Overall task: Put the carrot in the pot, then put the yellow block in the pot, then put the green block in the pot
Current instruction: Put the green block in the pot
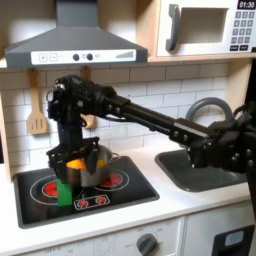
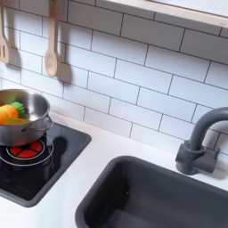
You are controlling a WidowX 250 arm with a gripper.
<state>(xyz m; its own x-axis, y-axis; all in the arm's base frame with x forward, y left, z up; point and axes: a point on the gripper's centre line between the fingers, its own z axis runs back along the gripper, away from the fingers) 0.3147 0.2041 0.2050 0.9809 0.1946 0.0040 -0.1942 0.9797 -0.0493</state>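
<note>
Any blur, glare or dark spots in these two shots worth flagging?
In the first exterior view the arm and pincer look soft and smeared, and the green block is fuzzy-edged. In the second exterior view the pot shows bright glare on its steel wall, while the sink basin is dark.

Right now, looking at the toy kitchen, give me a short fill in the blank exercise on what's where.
1. The pot stands on the ____, a burner ring glowing red beneath it.
2. The green block stands on the stovetop, ____ the pot.
3. In the second exterior view, the carrot lies ____ the pot.
4. In the first exterior view, the gripper hangs low just above the ____ block.

Missing words: stovetop; outside; inside; green
</note>
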